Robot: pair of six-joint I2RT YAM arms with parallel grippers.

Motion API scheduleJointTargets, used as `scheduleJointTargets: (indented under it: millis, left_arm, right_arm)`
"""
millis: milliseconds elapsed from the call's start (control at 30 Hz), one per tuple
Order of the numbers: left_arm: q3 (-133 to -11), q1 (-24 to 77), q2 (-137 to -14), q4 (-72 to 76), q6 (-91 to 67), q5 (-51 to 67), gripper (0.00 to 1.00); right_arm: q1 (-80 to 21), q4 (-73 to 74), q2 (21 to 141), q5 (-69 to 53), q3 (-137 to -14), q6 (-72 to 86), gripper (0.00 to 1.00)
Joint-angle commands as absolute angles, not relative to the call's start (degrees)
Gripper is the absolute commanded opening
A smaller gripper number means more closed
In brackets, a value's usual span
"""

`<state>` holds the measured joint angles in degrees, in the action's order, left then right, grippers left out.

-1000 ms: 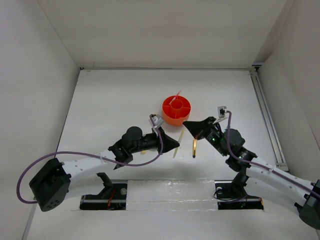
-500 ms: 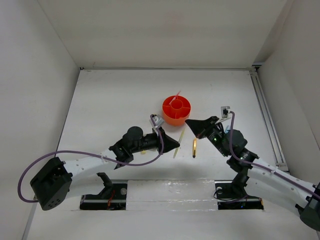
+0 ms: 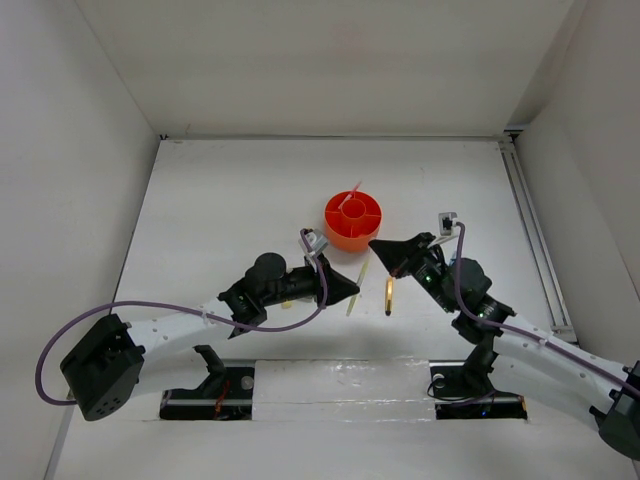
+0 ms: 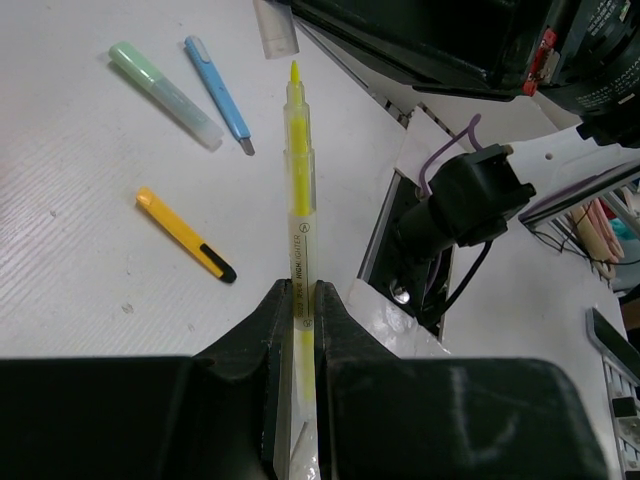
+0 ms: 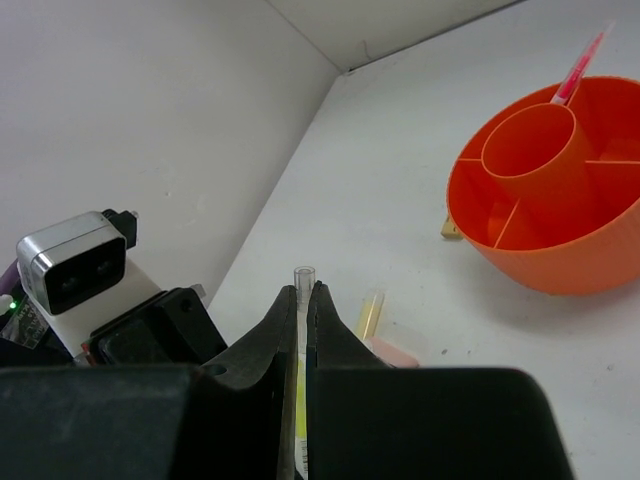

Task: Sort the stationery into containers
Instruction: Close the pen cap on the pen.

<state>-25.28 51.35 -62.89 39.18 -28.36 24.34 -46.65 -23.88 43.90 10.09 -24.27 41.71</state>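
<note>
White walls close in a white table (image 3: 220, 200), and near its middle stands the round orange organiser (image 3: 352, 221), a pink pen (image 5: 581, 66) leaning tilted out of an outer compartment behind the central cup. The left gripper (image 4: 298, 298) is clenched on a yellow highlighter (image 4: 297, 180), gripping it partway along the barrel, held above the table and apart from the organiser; its long axis runs near to far, the tip pointing away from the table's near edge, towards the right gripper. Left of that tip, on the table, lie a gold pen (image 4: 185, 247) with its black end nearer the right arm's base mount and, beyond it, a green marker (image 4: 165, 85) and a blue pen (image 4: 218, 95) side by side, roughly parallel. The right gripper (image 5: 302, 300) is clamped on the highlighter's clear cap (image 5: 302, 275) – its clear end pokes just past the fingertips and points at the far left wall, to the left of the organiser and well short of it. A tan block (image 5: 452, 230) sits just beside the organiser's base, and the left arm's wrist camera (image 5: 75, 270) looms close on the right gripper's left
</note>
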Motion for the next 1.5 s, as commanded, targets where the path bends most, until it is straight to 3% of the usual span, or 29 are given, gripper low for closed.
scheduleJointTargets:
  millis: [0, 900, 1467]
  left_arm:
    - [-26.98, 51.24, -62.14, 42.19, -28.39, 24.00, 0.00]
    - [-27.51, 51.24, -62.14, 42.19, -28.92, 21.19, 0.00]
    - [-28.56, 51.24, -55.81, 38.14, -30.06, 15.56, 0.00]
  right_arm:
    - [-47.29, -26.63, 43.15, 8.62, -26.19, 41.66, 0.00]
    - [-49.39, -29.09, 44.91, 8.00, -23.55, 42.19, 0.00]
    - [-49.92, -30.50, 46.49, 9.67, -21.97, 41.13, 0.00]
